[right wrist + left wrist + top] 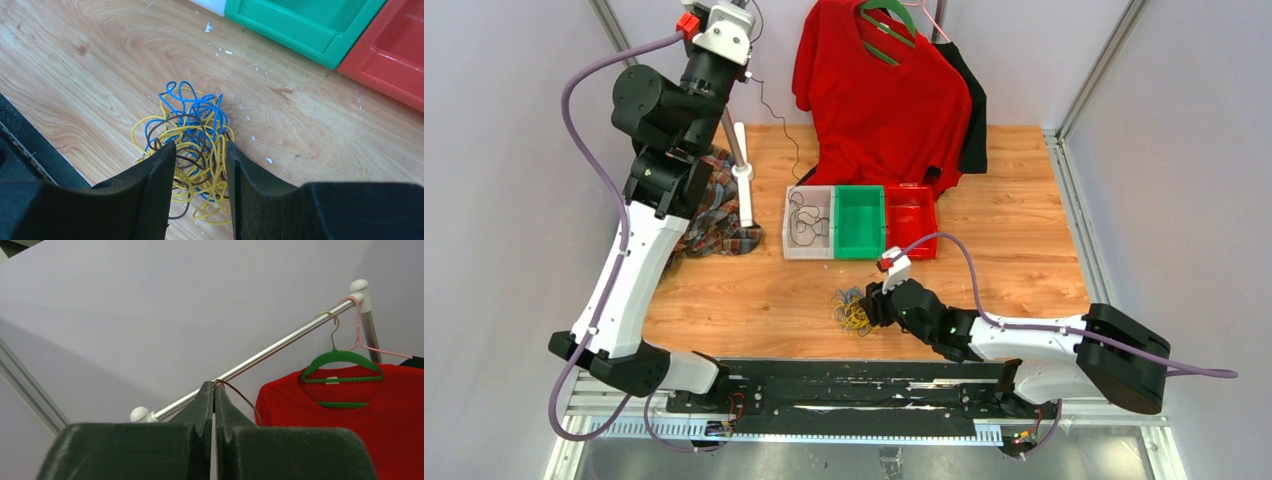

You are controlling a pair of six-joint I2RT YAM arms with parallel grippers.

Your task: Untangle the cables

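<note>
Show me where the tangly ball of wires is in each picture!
Top external: wire tangle on the table, bottom middle, by the right hand.
Left wrist: not in it.
Right wrist: centre, between the hand's fingers.
Shared landmark: green bin, beyond the tangle in top and right-wrist views.

Right wrist view: your right gripper's fingers [150,190] hide the 6 o'clock side of the cable tangle [192,125]. The green bin [300,25] and red bin [390,65] run off the edge from 12 to 3 o'clock.
Left wrist view: the brown strand [241,393] drops out of sight behind the left gripper's fingers [205,405] at 5 o'clock.
</note>
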